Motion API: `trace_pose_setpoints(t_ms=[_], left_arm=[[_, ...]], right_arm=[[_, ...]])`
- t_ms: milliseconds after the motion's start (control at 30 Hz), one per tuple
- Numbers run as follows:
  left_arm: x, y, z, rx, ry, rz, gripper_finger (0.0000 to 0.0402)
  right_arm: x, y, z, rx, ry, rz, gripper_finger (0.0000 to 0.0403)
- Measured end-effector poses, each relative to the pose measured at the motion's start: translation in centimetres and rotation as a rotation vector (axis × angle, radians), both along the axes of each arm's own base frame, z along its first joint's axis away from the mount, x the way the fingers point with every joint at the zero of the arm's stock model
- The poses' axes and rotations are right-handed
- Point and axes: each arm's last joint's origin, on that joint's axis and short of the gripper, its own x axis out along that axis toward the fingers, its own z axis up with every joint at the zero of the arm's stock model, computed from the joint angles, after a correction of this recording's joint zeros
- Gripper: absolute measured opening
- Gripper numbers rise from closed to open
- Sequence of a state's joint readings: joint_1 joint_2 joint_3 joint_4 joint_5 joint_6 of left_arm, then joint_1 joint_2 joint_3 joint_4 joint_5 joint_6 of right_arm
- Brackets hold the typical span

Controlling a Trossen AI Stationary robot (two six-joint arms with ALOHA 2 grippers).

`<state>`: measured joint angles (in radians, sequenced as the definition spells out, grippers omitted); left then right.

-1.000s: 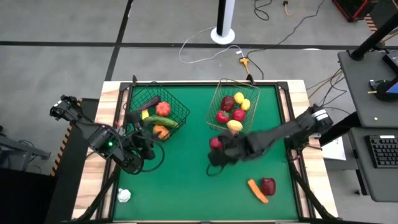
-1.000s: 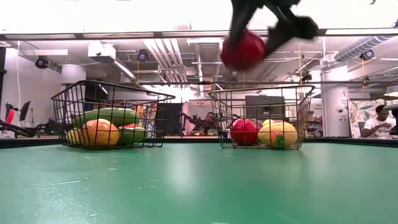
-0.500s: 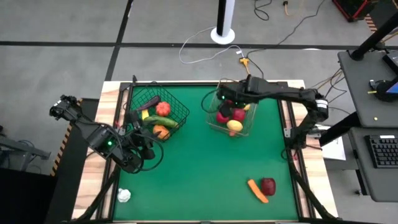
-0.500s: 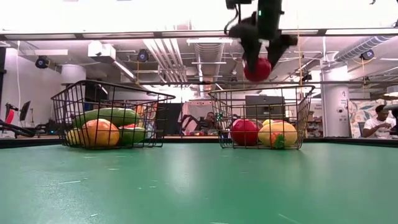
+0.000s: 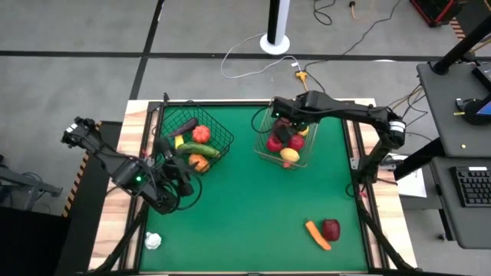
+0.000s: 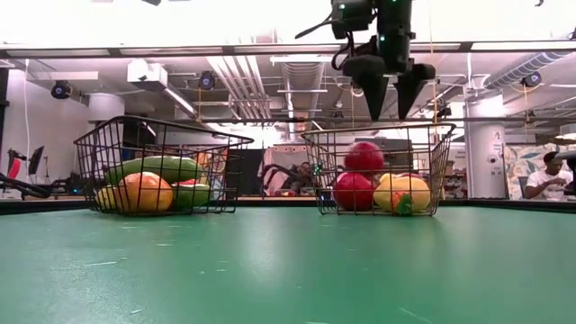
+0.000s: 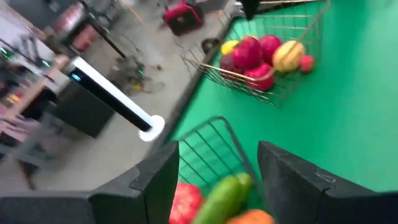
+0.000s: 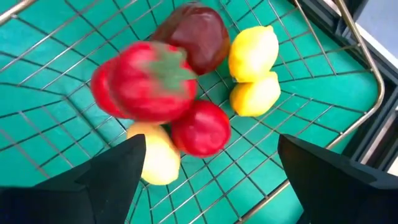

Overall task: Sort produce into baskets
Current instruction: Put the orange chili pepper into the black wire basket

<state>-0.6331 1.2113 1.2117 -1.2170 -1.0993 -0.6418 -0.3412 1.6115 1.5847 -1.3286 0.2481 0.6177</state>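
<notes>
Over at the counter's (image 5: 230, 222) left edge, the left pincer (image 5: 178, 181) is hanging just beside the dark basket (image 5: 219, 135), on the side nearer the white produce piece (image 5: 153, 241) that is lying by the counter's near left corner. Its fingers (image 7: 292, 180) are standing apart with nothing between them, and they are framing a green cucumber-like piece (image 7: 222, 196) and a red piece (image 7: 187, 201) inside that dark basket. In the low view the dark basket is also holding an orange piece (image 6: 148, 191) in front of the long green one (image 6: 162, 166).

Right of the dark basket, the pale basket (image 5: 270, 116) is sitting toward the counter's far edge. The right pincer (image 6: 389, 88) is hovering directly above the pale basket, released, its two fingers (image 6: 373, 90) spread and pointing down with nothing gripped. Below it, a red round fruit (image 6: 364, 157) is resting on top of the pile inside the pale basket, which is also holding another red fruit (image 6: 353, 191), a dark red one (image 8: 198, 37), two yellow lemons (image 8: 254, 53) and a yellow-orange piece (image 6: 402, 191).

Well apart from the pale basket, toward the counter's near right corner, an orange carrot (image 5: 317, 235) and a dark red fruit (image 5: 331, 228) are lying just beside each other on the green surface.
</notes>
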Motion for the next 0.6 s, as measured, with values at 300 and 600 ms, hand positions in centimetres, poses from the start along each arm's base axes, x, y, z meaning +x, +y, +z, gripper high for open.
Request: trace_pose_setpoints(t_ms=[300, 600], left_arm=[[0.8, -1.3, -1.0, -0.366, 0.094, -0.048, 0.0200], [3.0, -3.5, -3.0, -0.532, 0.171, -0.080, 0.0200]], right_arm=[[-0.2, 2.9, 1.9, -0.007, -0.056, 0.134, 0.0359], [-2.2, 11.1, 5.5, 0.028, -0.226, 0.288, 0.0359]])
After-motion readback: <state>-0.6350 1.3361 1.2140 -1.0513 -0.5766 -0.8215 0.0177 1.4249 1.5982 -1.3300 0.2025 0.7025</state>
